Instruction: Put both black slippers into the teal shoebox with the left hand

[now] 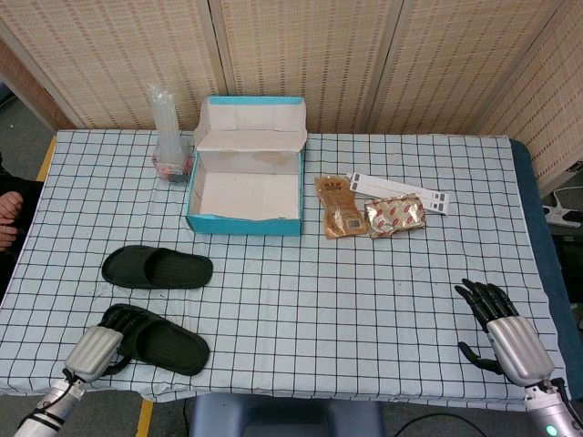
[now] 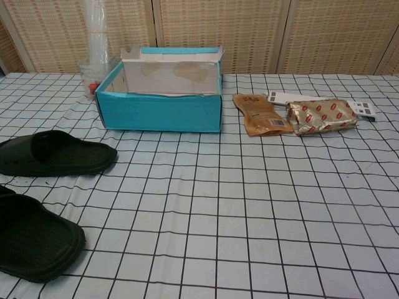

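Two black slippers lie at the table's front left. My left hand [image 1: 95, 351] grips the toe end of the near slipper [image 1: 162, 342] [image 2: 34, 235] at the front edge, its dark fingers lying over the slipper's end. The far slipper [image 1: 157, 268] [image 2: 57, 154] lies flat a little behind it, untouched. The open teal shoebox [image 1: 244, 222] [image 2: 159, 112] stands further back with its lid tipped up and nothing inside. My right hand [image 1: 501, 330] hovers at the front right, fingers apart, holding nothing. Neither hand shows in the chest view.
A clear plastic sleeve over a small container [image 1: 168, 137] stands left of the box. Right of the box lie a brown packet [image 1: 339, 208], a red-patterned foil packet [image 1: 394, 217] and a white strip [image 1: 401, 191]. The checked tablecloth's front edge [image 1: 301, 393] runs just past the near slipper.
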Robot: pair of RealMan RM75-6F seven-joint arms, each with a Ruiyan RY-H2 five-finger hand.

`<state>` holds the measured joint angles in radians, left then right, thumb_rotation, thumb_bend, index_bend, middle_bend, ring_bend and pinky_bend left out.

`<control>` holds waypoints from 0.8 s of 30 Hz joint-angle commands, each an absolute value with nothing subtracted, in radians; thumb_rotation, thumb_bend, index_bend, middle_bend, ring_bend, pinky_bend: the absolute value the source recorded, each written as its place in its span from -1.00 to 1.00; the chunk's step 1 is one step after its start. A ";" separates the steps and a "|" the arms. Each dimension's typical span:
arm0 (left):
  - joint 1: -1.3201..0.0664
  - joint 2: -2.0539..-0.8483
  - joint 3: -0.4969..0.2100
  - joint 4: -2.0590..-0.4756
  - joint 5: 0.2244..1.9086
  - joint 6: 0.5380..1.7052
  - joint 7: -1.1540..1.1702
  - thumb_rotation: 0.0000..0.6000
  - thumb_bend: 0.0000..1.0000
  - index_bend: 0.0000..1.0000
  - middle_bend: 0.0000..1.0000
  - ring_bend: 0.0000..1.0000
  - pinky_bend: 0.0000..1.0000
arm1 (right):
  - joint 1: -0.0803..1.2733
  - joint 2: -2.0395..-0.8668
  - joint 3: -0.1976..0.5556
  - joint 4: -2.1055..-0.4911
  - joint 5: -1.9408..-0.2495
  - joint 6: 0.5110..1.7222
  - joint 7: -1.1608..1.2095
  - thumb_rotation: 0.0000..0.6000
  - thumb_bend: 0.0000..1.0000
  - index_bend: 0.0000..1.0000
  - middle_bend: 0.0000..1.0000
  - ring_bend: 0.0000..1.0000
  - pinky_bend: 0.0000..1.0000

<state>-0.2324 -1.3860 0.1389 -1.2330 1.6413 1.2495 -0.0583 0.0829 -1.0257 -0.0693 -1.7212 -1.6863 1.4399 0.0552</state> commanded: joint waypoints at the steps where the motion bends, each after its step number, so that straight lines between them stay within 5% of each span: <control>1: -0.227 -1.390 0.133 -1.228 1.649 1.275 -0.092 1.00 -0.21 0.19 0.34 -0.09 -0.26 | 0.083 -1.026 -0.070 -1.721 -1.686 1.439 0.054 1.00 -0.57 -1.00 -1.00 -1.00 -1.00; 12: -0.219 -1.358 0.095 -1.259 1.643 1.353 -0.119 1.00 -0.20 0.15 0.32 -0.08 -0.26 | 0.085 -1.030 -0.071 -1.721 -1.687 1.432 0.046 1.00 -0.57 -1.00 -1.00 -1.00 -1.00; 24: -0.305 -1.202 -0.068 -1.545 1.564 1.363 -0.004 1.00 -0.17 0.15 0.31 -0.08 -0.22 | 0.093 -1.035 -0.072 -1.720 -1.682 1.414 0.040 1.00 -0.57 -1.00 -1.00 -1.00 -1.00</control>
